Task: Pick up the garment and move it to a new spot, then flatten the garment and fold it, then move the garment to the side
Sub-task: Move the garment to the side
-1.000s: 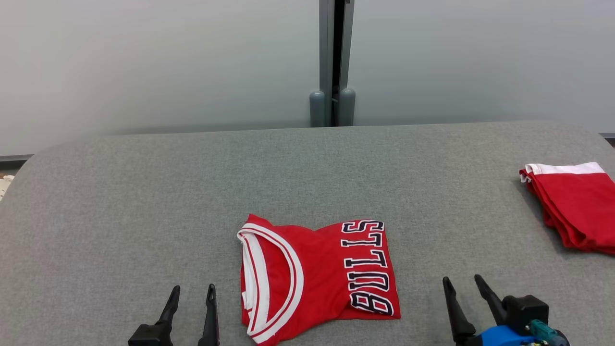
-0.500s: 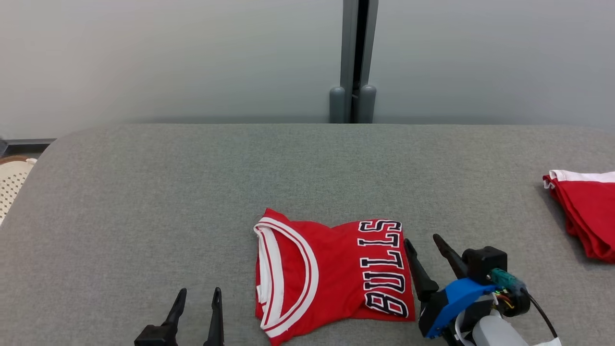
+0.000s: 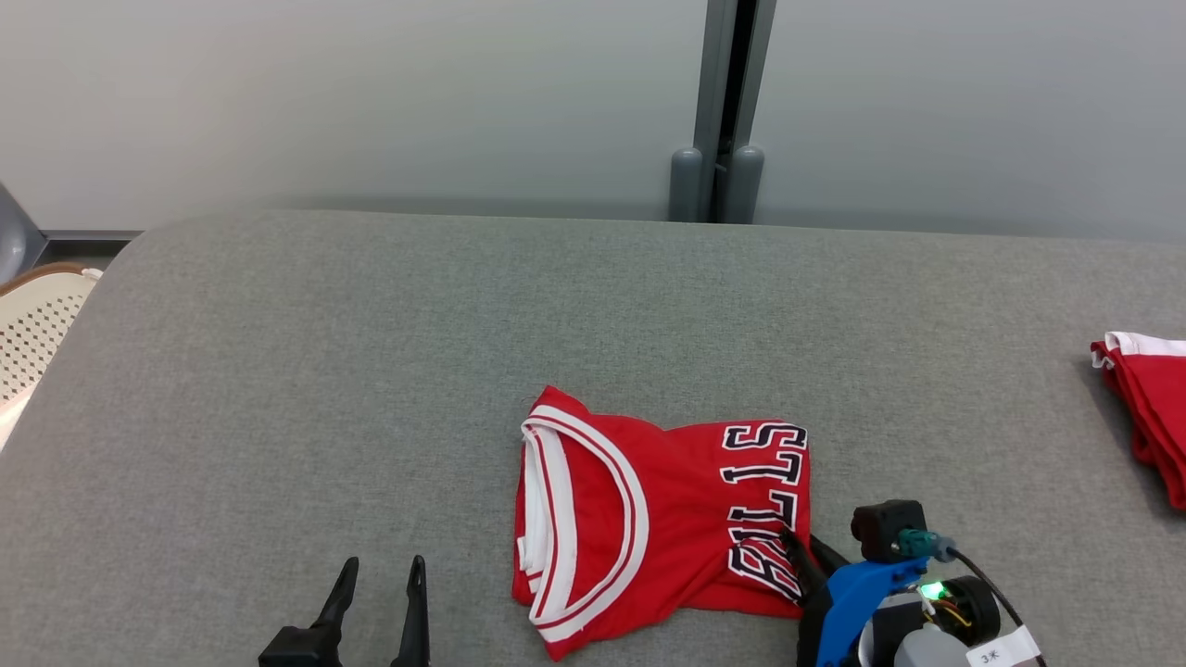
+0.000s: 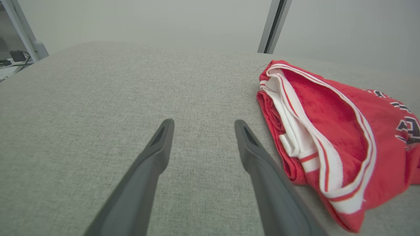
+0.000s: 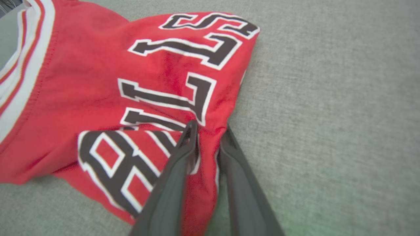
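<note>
- Head view: the garment [image 3: 649, 519] lies folded near the front edge of the table [image 3: 371, 352], neckline toward the robot's left and lettering to the right. Its long axis runs roughly left-right. Folding looks done; the move aside remains.
- Left wrist view: the left gripper [image 4: 203, 126] hovers beside it, fingers apart.
- Right wrist view: the right gripper [image 5: 208, 129] pinches its lettered edge.

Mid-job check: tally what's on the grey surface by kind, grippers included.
Garments: 2, the lettered jersey and a folded red garment at the right edge.
Grippers: 2, left gripper open, right gripper shut on the jersey.
Total: 4.
</note>
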### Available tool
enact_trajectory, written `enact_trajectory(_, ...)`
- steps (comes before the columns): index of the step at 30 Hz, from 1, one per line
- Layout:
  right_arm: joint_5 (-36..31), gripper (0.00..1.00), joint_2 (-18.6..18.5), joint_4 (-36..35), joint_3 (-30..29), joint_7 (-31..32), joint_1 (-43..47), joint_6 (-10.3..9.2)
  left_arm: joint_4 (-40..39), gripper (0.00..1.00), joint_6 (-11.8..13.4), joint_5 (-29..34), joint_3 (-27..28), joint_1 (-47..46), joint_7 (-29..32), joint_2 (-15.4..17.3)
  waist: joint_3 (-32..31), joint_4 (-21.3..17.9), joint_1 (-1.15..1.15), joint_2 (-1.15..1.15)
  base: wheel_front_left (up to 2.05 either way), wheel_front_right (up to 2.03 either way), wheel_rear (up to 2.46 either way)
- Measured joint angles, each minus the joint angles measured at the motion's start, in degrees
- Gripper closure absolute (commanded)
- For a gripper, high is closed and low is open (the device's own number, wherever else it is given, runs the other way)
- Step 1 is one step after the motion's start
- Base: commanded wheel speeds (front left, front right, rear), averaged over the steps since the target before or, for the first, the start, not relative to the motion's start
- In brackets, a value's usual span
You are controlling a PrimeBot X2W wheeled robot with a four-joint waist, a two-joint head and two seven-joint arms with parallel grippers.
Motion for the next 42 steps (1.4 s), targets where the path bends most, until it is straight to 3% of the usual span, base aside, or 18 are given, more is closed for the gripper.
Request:
enact_trajectory(8, -1.36, 1.00, 0.53, 3.00, -2.49, -5.83, -1.47, 0.08, -0.75, 0.00, 0.11, -0.76, 0.18, 0.12, 0.00, 0.02, 0.19, -4.67, 0.00, 0.00, 0.00, 0.00, 0.00)
enact_trajectory(22, -3.66, 1.00, 0.40, 3.90, -4.94, -7.35, -2.42, 0.07, -2.90, 0.00, -1.11, -1.29, -3.82, -2.49, 0.00, -0.01, 3.03, -24.21, 0.00, 0.00, 0.00, 0.00, 0.00)
enact_trajectory(28, -3.77, 1.00, 0.31, 3.58, -5.86, -7.36, -2.43, 0.05, -2.89, 0.00, -1.62, -1.43, -5.90, -3.78, 0.00, -0.02, 3.08, -30.34, 0.00, 0.00, 0.00, 0.00, 0.00)
enact_trajectory(34, -4.75, 1.00, 0.23, 3.39, -7.01, -7.36, -2.65, 0.04, -2.32, 0.00, -2.54, -0.40, -9.10, -4.14, 0.00, -0.09, 3.06, -32.31, 0.00, 0.00, 0.00, 0.00, 0.00)
enact_trajectory(42, -8.00, 1.00, 0.15, 0.24, -7.03, -7.39, -11.20, 0.01, -0.89, 0.00, -3.05, 1.54, -9.02, -4.26, 0.00, -0.04, 5.07, -30.71, 0.00, 0.00, 0.00, 0.00, 0.00)
